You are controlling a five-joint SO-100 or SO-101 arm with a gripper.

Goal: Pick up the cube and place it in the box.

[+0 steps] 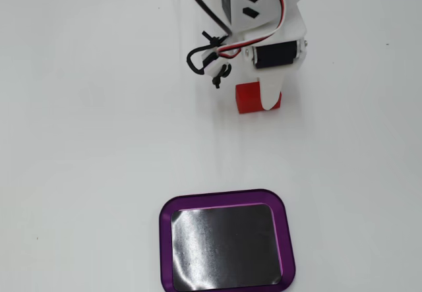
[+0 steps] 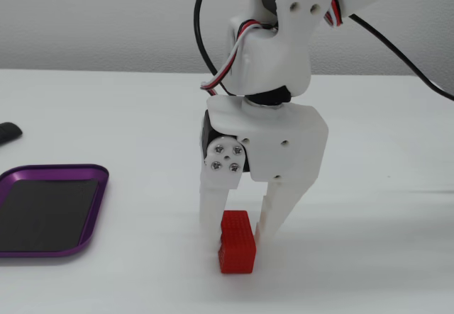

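Gripper (image 2: pixel 237 223) lowered over the cube (image 2: pixel 236 242); jaws parted, one finger at each side, not clenched; cube rests on the desk (image 1: pixel 79 107), well apart from the box (image 1: pixel 226 201).

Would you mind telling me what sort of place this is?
Probably a hobby or lab robot test bench: a bare white tabletop, a white plastic gripper with exposed wiring, a small red block and a purple-rimmed tray.

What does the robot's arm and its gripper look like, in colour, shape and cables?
The arm is white plastic with black servo motors set into it. The two-finger white gripper has flat, tapering fingers; four silver screws sit at its joint. Black cables and a red-white-black wire bundle loop along the wrist.
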